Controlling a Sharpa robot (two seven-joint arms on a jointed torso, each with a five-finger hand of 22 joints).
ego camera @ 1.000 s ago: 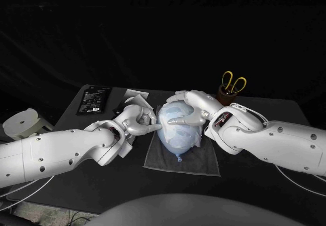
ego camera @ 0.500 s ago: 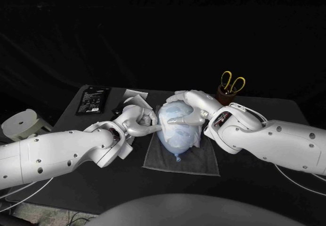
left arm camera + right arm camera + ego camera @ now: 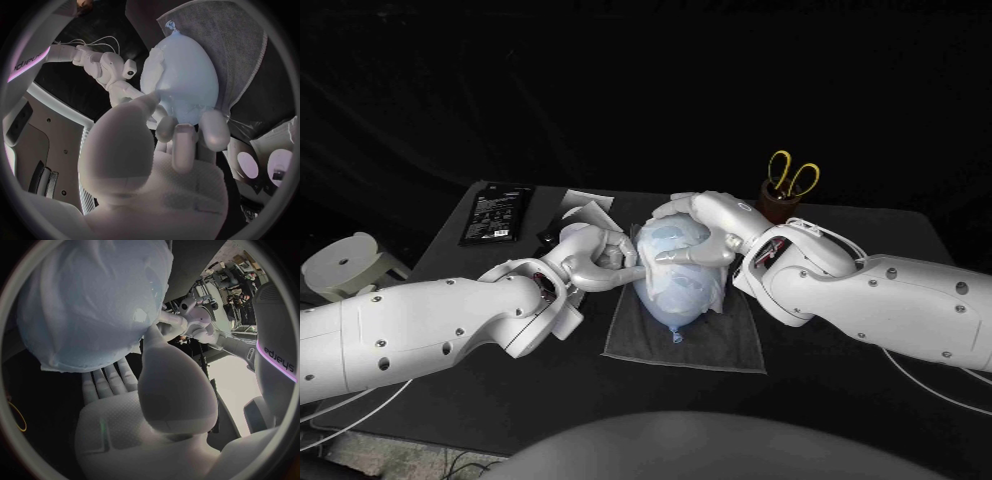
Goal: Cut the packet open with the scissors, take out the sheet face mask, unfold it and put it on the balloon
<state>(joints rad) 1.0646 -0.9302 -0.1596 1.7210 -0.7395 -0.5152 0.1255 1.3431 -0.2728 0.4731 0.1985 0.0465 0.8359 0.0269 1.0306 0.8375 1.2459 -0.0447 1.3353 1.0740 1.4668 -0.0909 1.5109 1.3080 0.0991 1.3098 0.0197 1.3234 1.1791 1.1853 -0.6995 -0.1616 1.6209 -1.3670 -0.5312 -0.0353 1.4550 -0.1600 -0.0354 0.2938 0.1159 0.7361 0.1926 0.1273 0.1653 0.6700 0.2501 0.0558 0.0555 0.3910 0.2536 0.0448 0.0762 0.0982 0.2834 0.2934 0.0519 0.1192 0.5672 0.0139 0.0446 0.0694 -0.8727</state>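
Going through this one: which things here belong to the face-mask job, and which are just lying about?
In the job: pale blue balloon; white sheet mask draped over it; yellow-handled scissors; flat black packet.
Lying about: brown scissor holder; grey cloth under the balloon; loose white sheets; round white stool.

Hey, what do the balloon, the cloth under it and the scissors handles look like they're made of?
Balloon: thin stretchy rubber, likely latex; pale blue, glossy highlights, knotted neck.
Cloth: grey fabric, matte, with a fine woven grain in the left wrist view; maybe a towel.
Scissors: yellow handles, smooth and even-coloured, probably plastic; blades hidden in the cup.
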